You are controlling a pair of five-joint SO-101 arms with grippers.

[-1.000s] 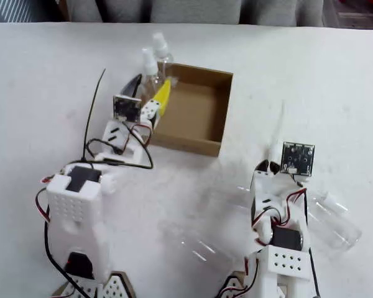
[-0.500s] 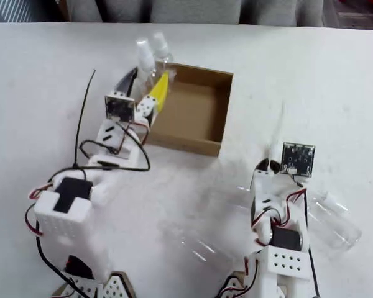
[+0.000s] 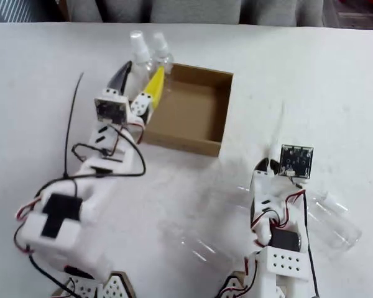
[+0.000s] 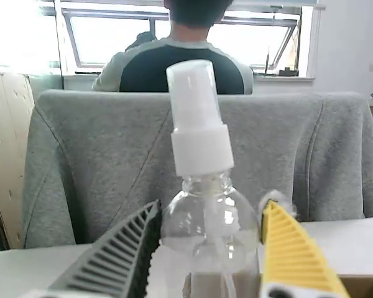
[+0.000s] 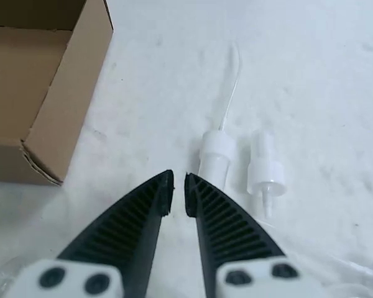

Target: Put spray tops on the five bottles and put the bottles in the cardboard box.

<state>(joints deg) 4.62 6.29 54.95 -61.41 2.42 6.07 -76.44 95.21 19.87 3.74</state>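
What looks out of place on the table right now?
Two spray tops lie loose on the table, off any bottle, and clear bottles lie on their sides by the right arm. The box holds one spray-topped bottle.

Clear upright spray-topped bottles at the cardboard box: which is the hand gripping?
The bottle outside the box, between the left hand's black and yellow fingers; the other upright bottle stands inside the box.

- A white desk [image 3: 317, 74] with a slightly mottled surface runs across the high view.
- A grey padded chair back [image 4: 81, 161] stands just beyond the desk's far edge.
- A bright window [image 4: 105, 37] with pale frames is behind the chair.
- A light wooden board [image 4: 6, 149] stands upright beside the chair.
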